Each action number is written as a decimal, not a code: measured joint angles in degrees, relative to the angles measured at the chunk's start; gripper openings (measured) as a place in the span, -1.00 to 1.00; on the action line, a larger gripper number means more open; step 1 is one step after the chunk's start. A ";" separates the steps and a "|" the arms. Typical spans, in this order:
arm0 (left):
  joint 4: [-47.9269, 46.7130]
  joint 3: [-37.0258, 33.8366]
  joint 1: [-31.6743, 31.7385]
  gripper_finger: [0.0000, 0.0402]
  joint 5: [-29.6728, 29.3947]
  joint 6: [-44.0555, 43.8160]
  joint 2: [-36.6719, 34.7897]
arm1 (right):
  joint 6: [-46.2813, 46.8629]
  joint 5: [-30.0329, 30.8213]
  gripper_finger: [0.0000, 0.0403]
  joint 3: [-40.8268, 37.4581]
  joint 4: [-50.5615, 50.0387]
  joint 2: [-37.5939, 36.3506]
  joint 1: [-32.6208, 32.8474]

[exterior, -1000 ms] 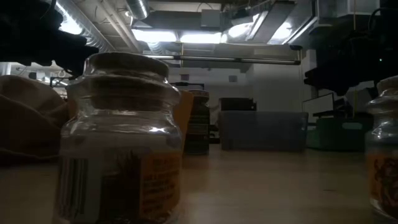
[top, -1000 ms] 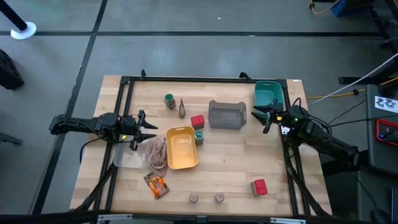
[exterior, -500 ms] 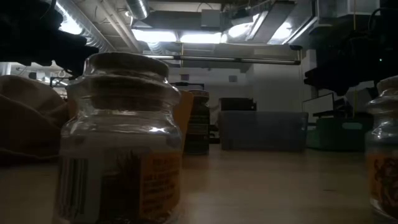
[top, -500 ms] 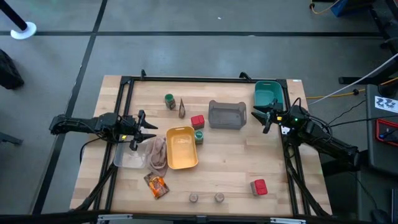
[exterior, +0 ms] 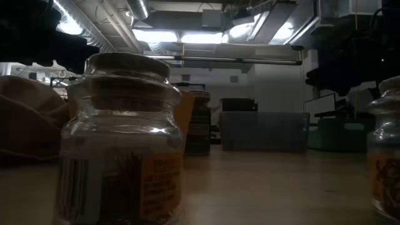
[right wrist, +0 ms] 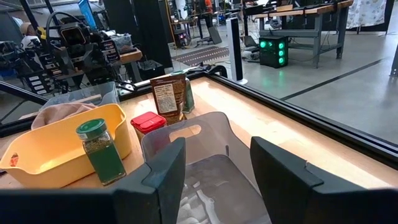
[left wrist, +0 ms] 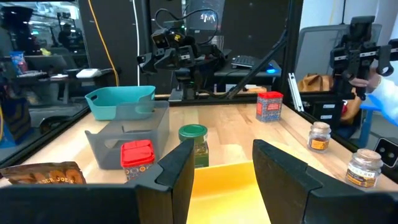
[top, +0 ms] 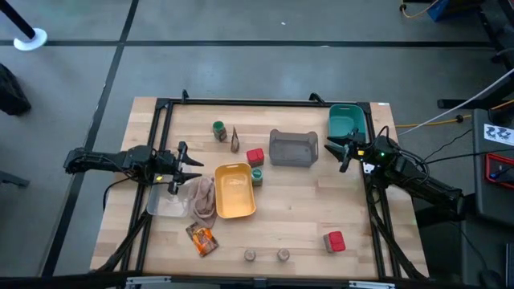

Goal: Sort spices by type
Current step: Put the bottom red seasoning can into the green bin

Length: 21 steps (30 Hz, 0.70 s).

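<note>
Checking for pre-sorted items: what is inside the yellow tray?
Nothing shows inside the yellow tray; its floor looks bare from above. The beige cloth lies against its outer wall; anything under the cloth is hidden.

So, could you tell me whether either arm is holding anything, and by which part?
Nothing is held: the left gripper and the right gripper both have nothing between their jaws.

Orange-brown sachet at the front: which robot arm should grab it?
Left. The orange-brown sachet lies on the left gripper's side, close by; the right gripper waits far across the table.
</note>
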 joint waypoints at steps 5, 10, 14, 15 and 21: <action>0.00 0.01 0.00 -0.26 0.00 0.02 0.01 | 0.04 -4.20 -0.10 -0.22 3.21 0.00 -0.01; 0.00 0.00 0.02 -0.26 0.00 -0.22 0.02 | 0.07 -11.56 -0.10 -0.20 7.99 0.00 0.01; 0.00 0.02 0.00 -0.26 0.01 -0.87 0.02 | 0.06 -13.91 -0.10 -0.17 11.37 -0.02 -0.01; 0.00 0.02 0.00 -0.26 0.01 -0.87 0.02 | 0.07 -13.97 -0.10 -0.17 12.15 0.00 0.01; 0.00 0.02 0.01 -0.26 0.01 -0.87 0.00 | 2.08 -11.97 -0.10 -0.13 13.64 -0.02 -0.01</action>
